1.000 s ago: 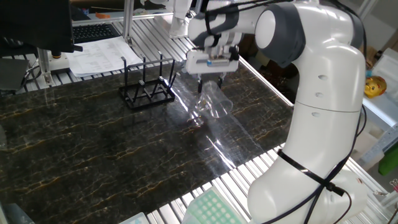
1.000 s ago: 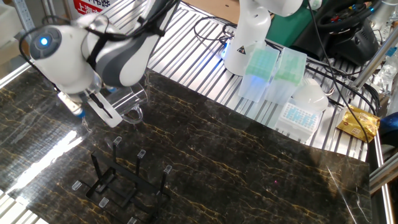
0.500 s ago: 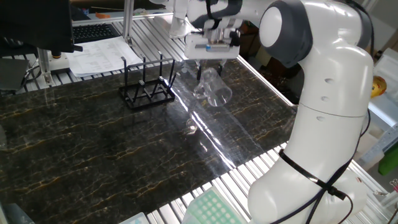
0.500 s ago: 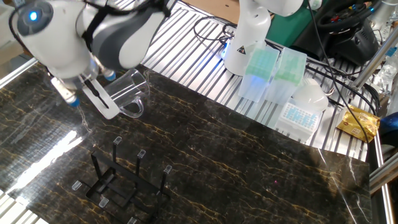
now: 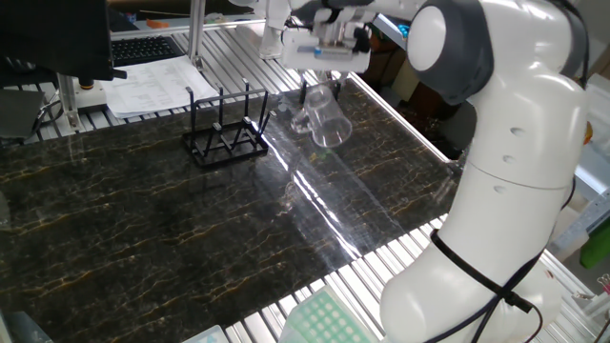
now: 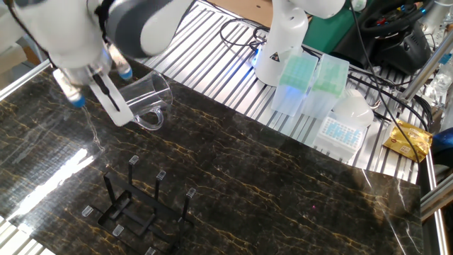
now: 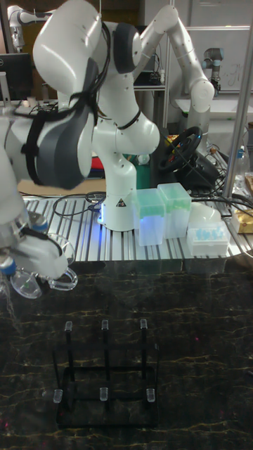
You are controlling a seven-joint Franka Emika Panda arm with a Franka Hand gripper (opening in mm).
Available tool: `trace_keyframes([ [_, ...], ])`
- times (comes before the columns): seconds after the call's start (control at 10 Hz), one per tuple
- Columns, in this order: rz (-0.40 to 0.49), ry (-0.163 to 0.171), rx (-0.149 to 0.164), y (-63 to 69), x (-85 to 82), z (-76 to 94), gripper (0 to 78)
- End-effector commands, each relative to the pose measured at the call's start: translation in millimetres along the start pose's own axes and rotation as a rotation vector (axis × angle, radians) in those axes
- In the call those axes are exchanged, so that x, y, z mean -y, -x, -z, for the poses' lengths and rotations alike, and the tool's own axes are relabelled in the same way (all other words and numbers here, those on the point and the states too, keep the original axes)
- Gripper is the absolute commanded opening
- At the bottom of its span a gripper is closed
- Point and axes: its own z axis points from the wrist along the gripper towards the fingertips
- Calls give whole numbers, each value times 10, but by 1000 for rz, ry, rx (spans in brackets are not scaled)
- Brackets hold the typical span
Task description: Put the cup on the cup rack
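The cup point(image 5: 325, 121) is clear glass with a side handle and hangs in the air, tipped on its side. My gripper point(image 5: 320, 97) is closed around its body from above. The cup rack point(image 5: 225, 131), black wire with upright pegs, stands on the dark marble table to the cup's left, and the cup is clear of it. In the other fixed view the cup point(image 6: 145, 100) floats well above and behind the cup rack point(image 6: 141, 205), with the gripper point(image 6: 117, 106) clamped on its wall. The tall fixed view shows the cup point(image 7: 43, 274) up and left of the cup rack point(image 7: 105, 380).
Papers point(image 5: 152, 84) and a keyboard point(image 5: 143, 46) lie on the slatted bench behind the rack. Green and white tip boxes point(image 6: 299, 83), my own base point(image 6: 282, 42) and a yellow packet point(image 6: 408, 139) sit beyond the table's far edge.
The gripper has risen steadily with the cup, lifting it from just above the table to well above it. The rack has stayed put.
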Motion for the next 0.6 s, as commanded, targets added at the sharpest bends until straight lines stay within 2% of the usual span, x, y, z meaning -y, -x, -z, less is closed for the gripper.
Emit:
trace_keyframes([
  [0.1, -147, 45, 151, 3, -135, 701, 11],
  [0.3, -184, 43, 189, 23, -158, 761, 11],
  [0.5, -239, 39, 231, 86, -259, 711, 11],
  [0.6, -260, 34, 240, 113, -311, 678, 11],
])
